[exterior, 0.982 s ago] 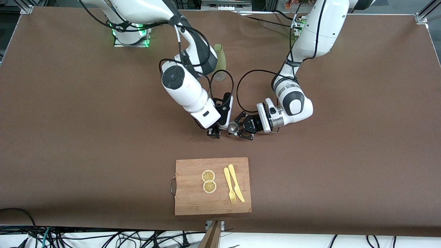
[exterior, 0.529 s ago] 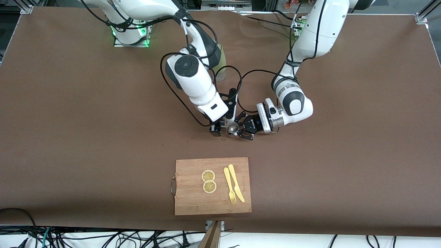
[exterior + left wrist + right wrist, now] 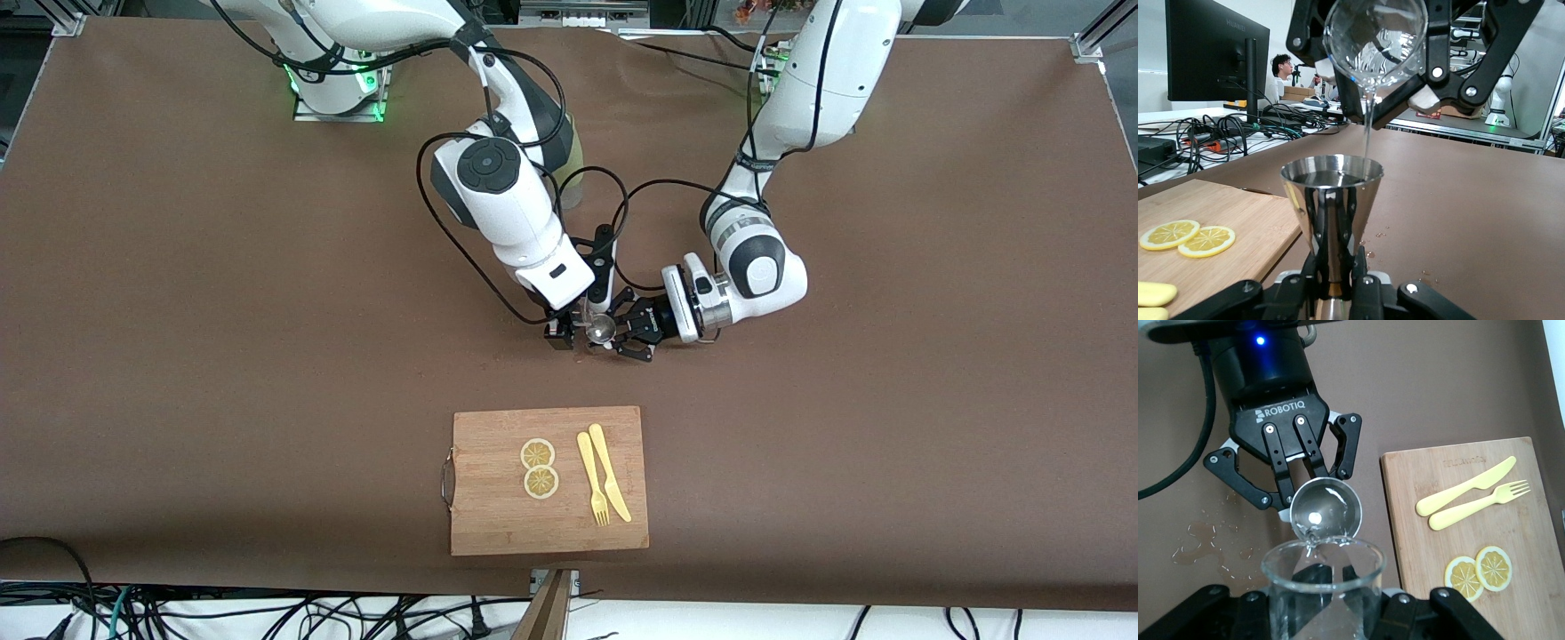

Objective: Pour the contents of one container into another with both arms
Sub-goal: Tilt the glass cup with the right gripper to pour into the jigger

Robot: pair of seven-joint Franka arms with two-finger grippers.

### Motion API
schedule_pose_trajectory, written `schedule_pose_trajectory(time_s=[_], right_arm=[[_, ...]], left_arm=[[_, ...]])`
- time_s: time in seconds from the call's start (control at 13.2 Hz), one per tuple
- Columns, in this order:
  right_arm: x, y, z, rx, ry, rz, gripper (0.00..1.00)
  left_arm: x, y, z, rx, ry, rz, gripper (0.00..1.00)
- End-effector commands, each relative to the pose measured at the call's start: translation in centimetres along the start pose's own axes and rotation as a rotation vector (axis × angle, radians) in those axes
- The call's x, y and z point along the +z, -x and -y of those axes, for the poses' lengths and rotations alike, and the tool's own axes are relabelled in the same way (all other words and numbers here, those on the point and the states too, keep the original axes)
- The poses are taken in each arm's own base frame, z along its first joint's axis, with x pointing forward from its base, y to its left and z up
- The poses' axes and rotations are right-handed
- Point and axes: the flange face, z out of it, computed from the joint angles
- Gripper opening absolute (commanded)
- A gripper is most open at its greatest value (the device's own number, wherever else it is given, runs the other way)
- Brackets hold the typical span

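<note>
Mid-frame over the table (image 3: 178,356): right hand (image 3: 569,336) clamped on tilted glass beaker (image 3: 1375,40), left hand (image 3: 627,333) pinching steel jigger (image 3: 1331,200) underneath, thin stream landing inside, droplets (image 3: 1205,543) already down; risk of overfilling or stream missing rim.

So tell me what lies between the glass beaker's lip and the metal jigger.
Only a thin falling stream of clear liquid, from the glass beaker into the metal jigger; the left wrist view shows it.
</note>
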Motion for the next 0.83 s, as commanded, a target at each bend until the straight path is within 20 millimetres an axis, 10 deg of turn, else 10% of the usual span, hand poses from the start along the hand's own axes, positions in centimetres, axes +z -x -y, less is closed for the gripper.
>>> schedule_pose_trajectory(time_s=[0.0,0.76], right_arm=[[-0.54,-0.02,0.56,-0.025,0.028,0.012,0.06],[-0.33,0.03,1.16,0.152,-0.002,-0.016,0.06]], left_arm=[[-0.04,-1.01,-1.51,0.001,-0.027,-0.015,0.0],[0.26,-1.31,-2.12,-0.002,-0.031,-0.017,0.0]])
